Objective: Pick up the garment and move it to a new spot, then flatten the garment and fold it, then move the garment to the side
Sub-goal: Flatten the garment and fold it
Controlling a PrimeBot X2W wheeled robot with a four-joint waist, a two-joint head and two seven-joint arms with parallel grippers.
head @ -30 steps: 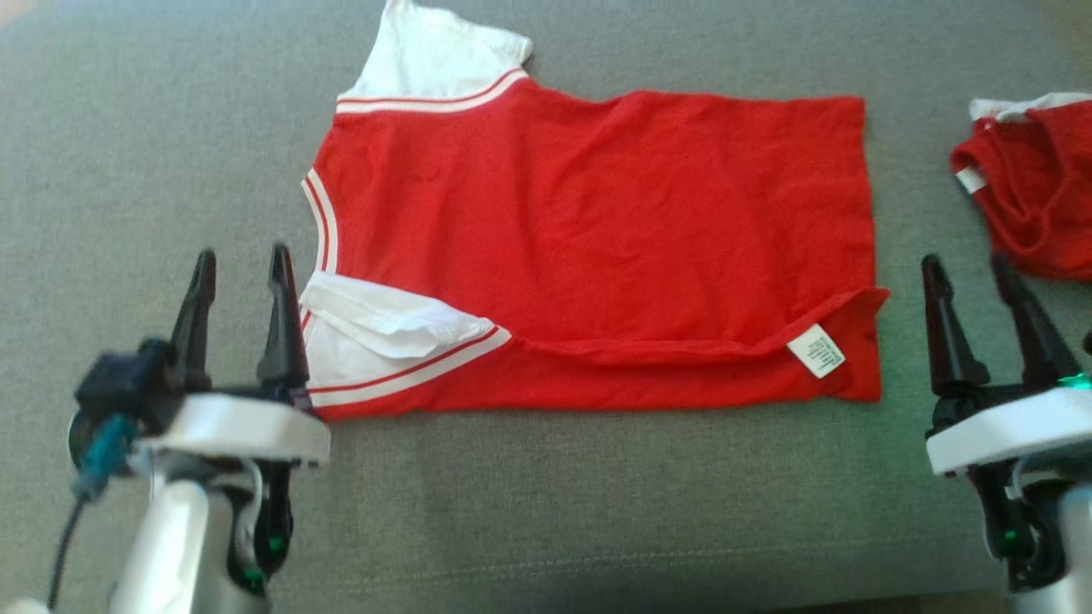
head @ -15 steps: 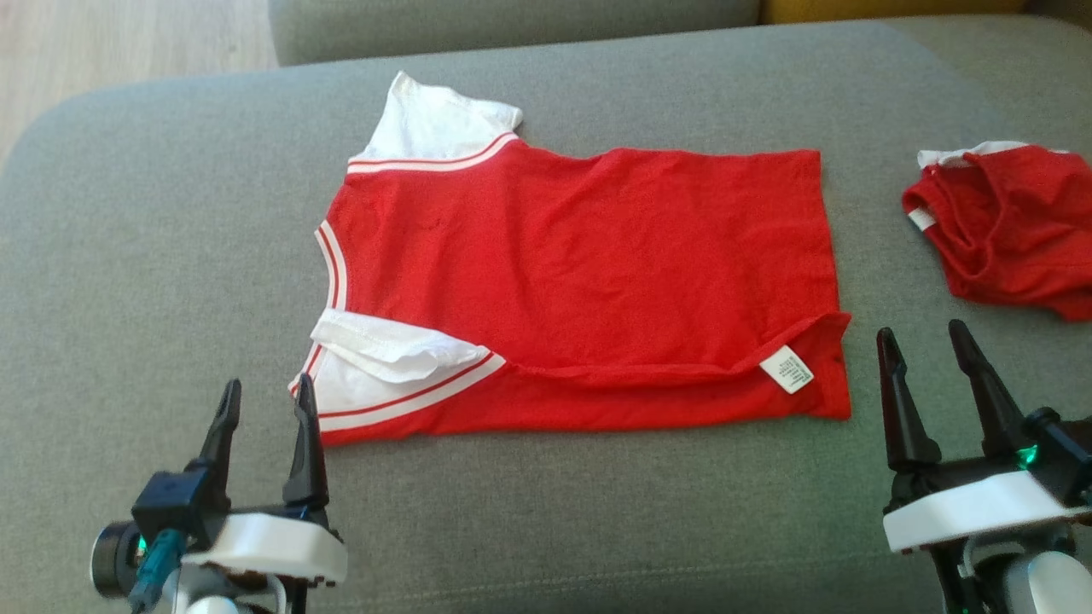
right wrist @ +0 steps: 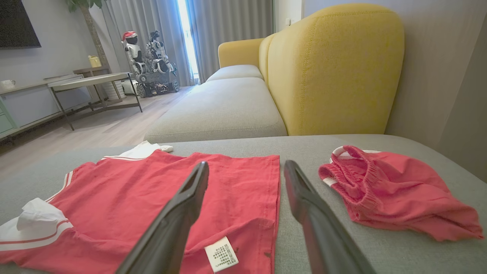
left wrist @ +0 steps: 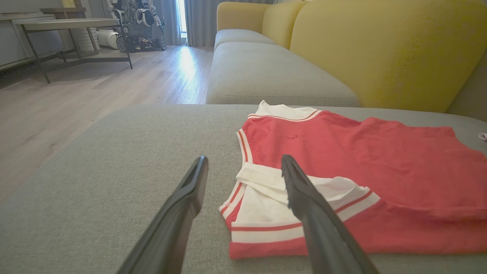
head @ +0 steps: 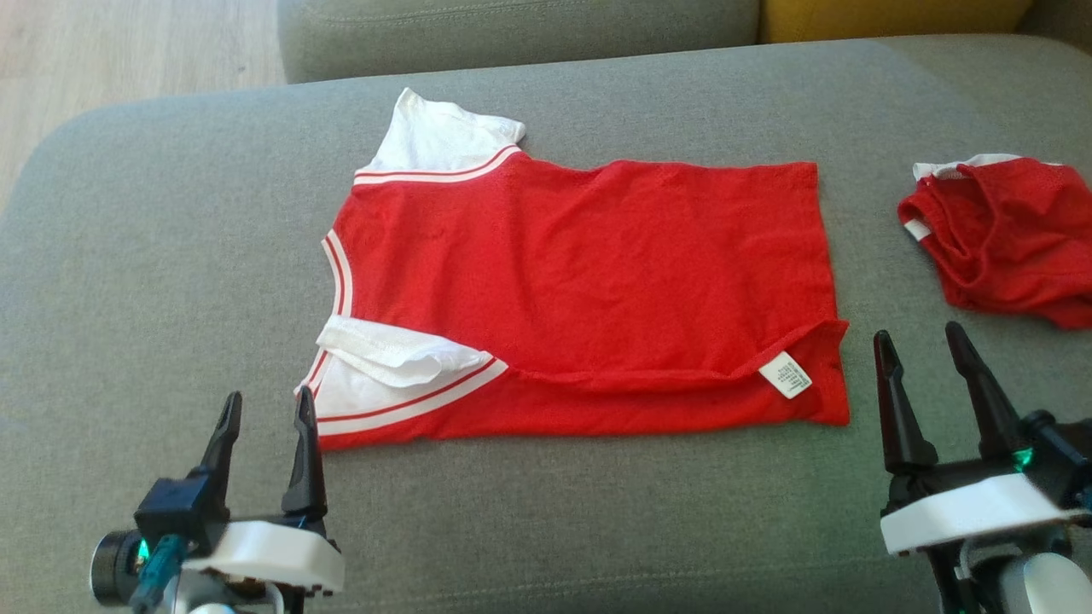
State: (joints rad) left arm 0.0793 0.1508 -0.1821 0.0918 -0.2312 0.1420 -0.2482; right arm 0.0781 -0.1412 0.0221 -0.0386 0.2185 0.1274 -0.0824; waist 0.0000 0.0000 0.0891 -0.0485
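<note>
A red garment [head: 589, 273] with white sleeves and striped trim lies spread on the grey cushion [head: 153, 256], collar to the left, its near edge folded over with a white label [head: 786, 374] showing. In the wrist views the garment [left wrist: 361, 167] [right wrist: 152, 198] lies just ahead of the fingers. My left gripper [head: 266, 409] hovers open off the garment's near left corner, empty. My right gripper [head: 917, 341] stands open just right of the garment's near right corner, empty too.
A second red piece of clothing [head: 1007, 234] [right wrist: 395, 194] lies bunched at the cushion's right. A yellow backrest [right wrist: 335, 72] rises behind it. More grey seat cushions [left wrist: 266, 72] run back to the left; wooden floor [left wrist: 76, 102] lies beyond the cushion's left edge.
The head camera has tilted up, so the cushion's far edge and floor now show. Both grippers have drawn back toward me from the garment's near corners, still open.
</note>
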